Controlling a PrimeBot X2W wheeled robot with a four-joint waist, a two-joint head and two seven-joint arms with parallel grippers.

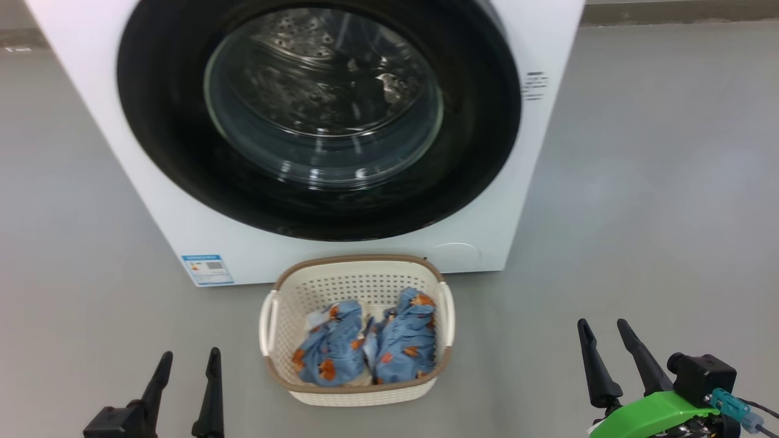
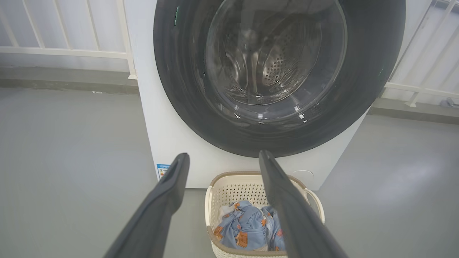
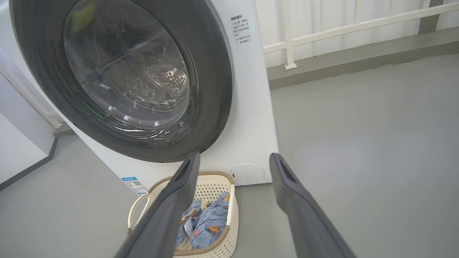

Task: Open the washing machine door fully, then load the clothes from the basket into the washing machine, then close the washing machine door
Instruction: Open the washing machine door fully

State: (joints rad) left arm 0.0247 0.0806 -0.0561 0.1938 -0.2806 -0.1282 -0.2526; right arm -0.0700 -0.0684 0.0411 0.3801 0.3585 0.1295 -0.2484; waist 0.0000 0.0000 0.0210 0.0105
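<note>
The white washing machine (image 1: 152, 201) stands ahead with its round black door (image 1: 164, 140) slightly ajar; the steel drum shows through the glass porthole (image 1: 322, 97). On the floor in front sits the cream basket (image 1: 365, 280) holding two bundles of blue bear-print clothes (image 1: 333, 350) (image 1: 406, 337). My left gripper (image 1: 188, 362) is open, low and to the left of the basket. To the basket's right, my right gripper (image 1: 602, 328) is open as well. Both hold nothing. The wrist views show the door (image 2: 179, 89) (image 3: 211, 71), the basket (image 2: 229, 188) (image 3: 233, 211) and the clothes (image 2: 244, 227) (image 3: 209, 224).
Grey floor (image 1: 639, 213) spreads on both sides of the machine. A white railing (image 2: 64, 52) (image 3: 340, 30) on a low grey kerb runs behind it. A blue label (image 1: 207, 269) and a round cover (image 1: 453, 254) sit low on the machine's front.
</note>
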